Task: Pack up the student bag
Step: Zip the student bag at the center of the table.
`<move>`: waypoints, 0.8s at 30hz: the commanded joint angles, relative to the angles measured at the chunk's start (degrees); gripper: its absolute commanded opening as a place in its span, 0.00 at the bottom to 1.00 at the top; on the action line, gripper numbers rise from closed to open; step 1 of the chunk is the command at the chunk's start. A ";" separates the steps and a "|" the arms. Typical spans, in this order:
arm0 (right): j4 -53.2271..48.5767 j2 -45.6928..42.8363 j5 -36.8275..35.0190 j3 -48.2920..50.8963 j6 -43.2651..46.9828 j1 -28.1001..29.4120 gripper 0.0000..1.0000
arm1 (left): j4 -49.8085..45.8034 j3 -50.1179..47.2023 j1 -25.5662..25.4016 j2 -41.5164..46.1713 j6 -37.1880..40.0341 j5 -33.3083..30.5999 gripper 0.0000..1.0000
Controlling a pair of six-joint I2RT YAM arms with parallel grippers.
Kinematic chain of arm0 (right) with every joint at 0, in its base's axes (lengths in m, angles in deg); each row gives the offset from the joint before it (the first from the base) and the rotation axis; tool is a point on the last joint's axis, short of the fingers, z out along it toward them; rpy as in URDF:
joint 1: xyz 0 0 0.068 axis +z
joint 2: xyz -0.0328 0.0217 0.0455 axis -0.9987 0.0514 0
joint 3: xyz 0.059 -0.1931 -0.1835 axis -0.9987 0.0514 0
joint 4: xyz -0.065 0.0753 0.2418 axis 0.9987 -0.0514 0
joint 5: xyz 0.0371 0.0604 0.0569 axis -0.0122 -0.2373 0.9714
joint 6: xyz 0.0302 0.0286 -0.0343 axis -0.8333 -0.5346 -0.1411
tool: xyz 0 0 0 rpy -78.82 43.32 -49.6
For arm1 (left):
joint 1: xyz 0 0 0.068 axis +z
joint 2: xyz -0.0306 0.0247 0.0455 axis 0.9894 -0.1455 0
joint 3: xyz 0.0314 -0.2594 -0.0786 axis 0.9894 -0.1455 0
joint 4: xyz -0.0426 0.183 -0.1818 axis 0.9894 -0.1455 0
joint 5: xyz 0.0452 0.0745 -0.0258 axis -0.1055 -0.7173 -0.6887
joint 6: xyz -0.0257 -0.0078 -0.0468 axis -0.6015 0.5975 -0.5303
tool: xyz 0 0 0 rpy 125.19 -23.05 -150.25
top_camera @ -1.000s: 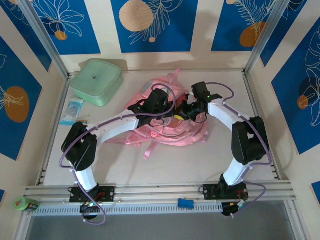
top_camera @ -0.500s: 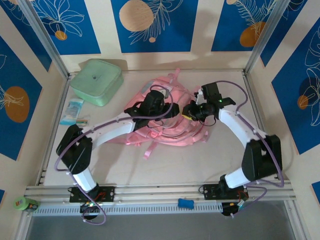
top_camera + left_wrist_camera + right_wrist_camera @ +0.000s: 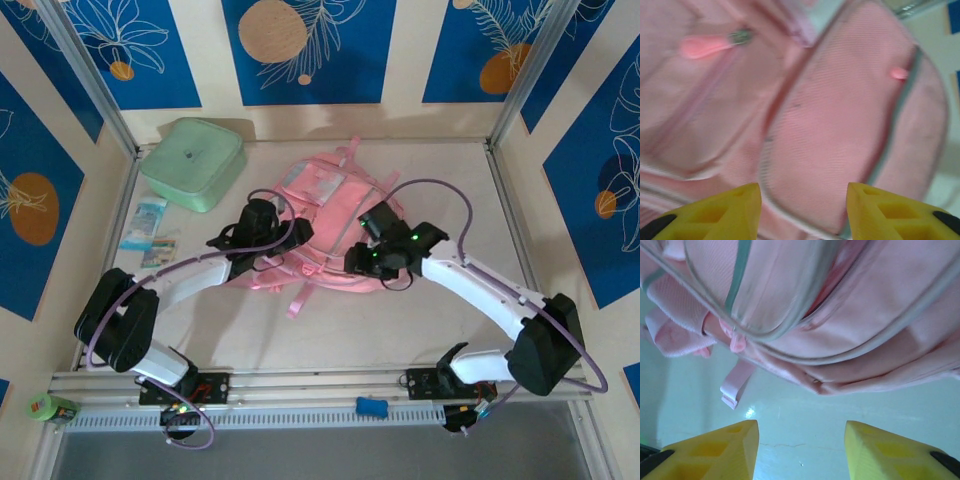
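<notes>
The student bag [image 3: 325,205] is a soft pink backpack lying flat in the middle of the table, its straps trailing toward the near edge. My left gripper [image 3: 287,237] hovers over the bag's left side, open. In the left wrist view the yellow fingertips [image 3: 735,207] stand apart over a zipped pink pocket [image 3: 840,140] with nothing between them. My right gripper [image 3: 356,262] is at the bag's near right edge, also open. In the right wrist view its gap [image 3: 801,450] is over bare table, and the student bag [image 3: 850,325] lies just beyond the tips.
A mint green square zip case [image 3: 193,162] sits at the back left. Two small packets [image 3: 150,222] lie by the left rail. A green roll [image 3: 50,407] and a blue item [image 3: 371,406] rest at the near rail. Metal posts frame the table.
Both grippers have opened and let go of the bag. Both arms have drawn back toward the near side, the left also moving leftward. The bag now lies flatter.
</notes>
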State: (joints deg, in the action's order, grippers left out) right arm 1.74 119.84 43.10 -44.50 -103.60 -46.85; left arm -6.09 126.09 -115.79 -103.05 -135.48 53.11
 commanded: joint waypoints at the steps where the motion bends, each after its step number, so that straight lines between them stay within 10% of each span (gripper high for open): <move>1: 0.83 3.92 -7.07 -2.88 -7.80 3.95 0.49 | 2.38 -0.56 0.92 0.27 -0.55 0.40 0.47; 24: -1.23 31.68 -21.86 -22.16 -17.71 11.75 0.39 | 3.08 -9.03 -2.07 -0.66 -9.78 -12.51 0.38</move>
State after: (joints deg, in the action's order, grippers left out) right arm 0.54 149.85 24.15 -63.99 -120.40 -34.61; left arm -4.34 117.83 -116.79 -102.42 -142.12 44.12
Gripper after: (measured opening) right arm 0.392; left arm 0.386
